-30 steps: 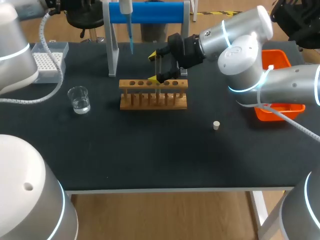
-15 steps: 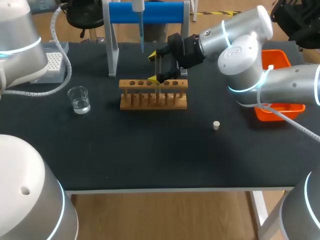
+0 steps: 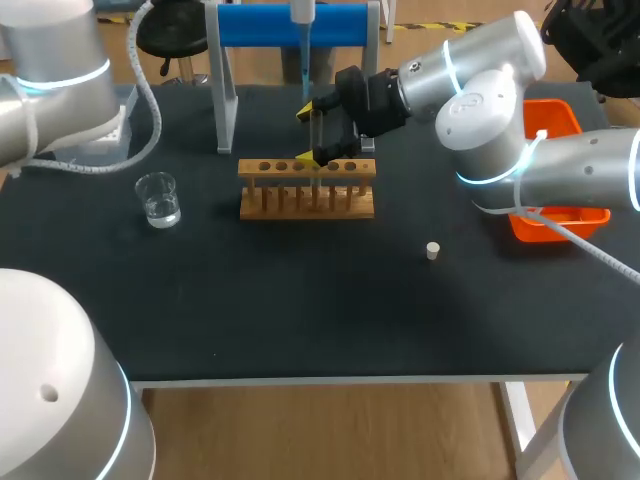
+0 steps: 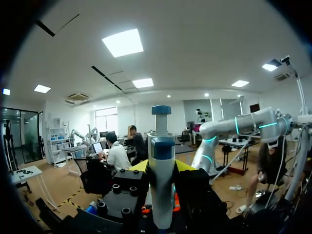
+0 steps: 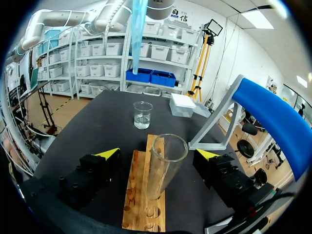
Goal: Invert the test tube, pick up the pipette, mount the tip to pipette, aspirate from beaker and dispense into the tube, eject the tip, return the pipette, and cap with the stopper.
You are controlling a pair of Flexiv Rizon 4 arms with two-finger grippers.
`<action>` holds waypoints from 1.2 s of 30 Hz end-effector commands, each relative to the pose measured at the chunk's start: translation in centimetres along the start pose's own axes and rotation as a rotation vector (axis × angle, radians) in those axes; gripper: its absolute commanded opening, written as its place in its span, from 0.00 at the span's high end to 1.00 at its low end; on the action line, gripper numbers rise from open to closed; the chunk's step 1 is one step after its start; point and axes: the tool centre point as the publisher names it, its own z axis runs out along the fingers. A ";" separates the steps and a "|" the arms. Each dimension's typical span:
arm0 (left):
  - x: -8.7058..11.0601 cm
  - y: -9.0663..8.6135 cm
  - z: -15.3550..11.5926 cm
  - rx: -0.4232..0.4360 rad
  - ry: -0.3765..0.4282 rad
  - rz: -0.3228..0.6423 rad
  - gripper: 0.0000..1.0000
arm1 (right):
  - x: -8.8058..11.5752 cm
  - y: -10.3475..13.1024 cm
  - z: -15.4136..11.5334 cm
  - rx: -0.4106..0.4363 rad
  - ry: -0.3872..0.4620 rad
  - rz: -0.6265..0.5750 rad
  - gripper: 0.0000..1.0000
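Holding pipette [image 4: 162, 146] pinched in my left claw [image 4: 162, 166], above far side of rack [image 3: 307, 190]. Right claw [image 5: 158, 154] spread around tube [image 5: 162, 178], not touching. Risk: tip [image 5: 138, 34] clips tube rim or misses, spilling.

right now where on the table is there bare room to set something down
Bare: the wide strip from the rack to the near edge, between beaker and stopper. Crowded: over the rack, where the right fingers, tube and pipette bunch.
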 end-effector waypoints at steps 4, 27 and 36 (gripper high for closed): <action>-0.9 0.2 1.6 -0.008 0.055 -0.011 1.00 | -0.1 0.0 0.0 0.000 0.003 -0.001 0.00; -1.0 0.3 1.7 -0.012 0.063 -0.012 1.00 | -0.1 0.0 0.0 0.000 0.003 -0.001 0.00; -1.0 0.3 1.7 -0.012 0.063 -0.012 1.00 | -0.1 0.0 0.0 0.000 0.003 -0.001 0.00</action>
